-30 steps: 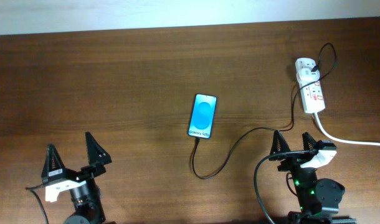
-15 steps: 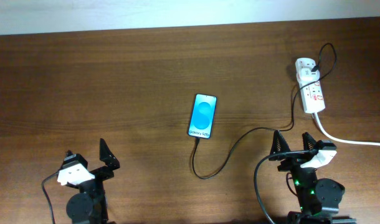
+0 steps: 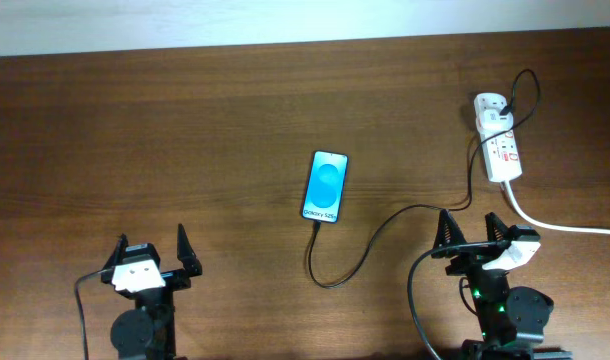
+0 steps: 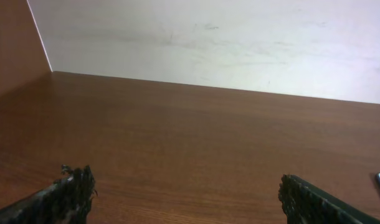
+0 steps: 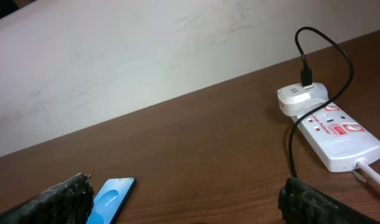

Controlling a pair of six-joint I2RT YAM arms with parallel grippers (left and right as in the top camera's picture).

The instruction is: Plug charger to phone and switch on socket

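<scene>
The phone lies flat mid-table, blue screen up; it also shows in the right wrist view. The thin black charger cable runs from the phone's near end in a loop to the white plug adapter, which sits in the white socket strip. The strip and adapter also show in the right wrist view. My left gripper is open and empty at the near left. My right gripper is open and empty at the near right, just right of the cable.
The strip's thick white cord runs off to the right edge. A pale wall rises behind the table's far edge. The brown wooden table spans the view.
My left arm has swung round to the right and its gripper now points straight up the table. The right arm, phone and cable have not moved.
</scene>
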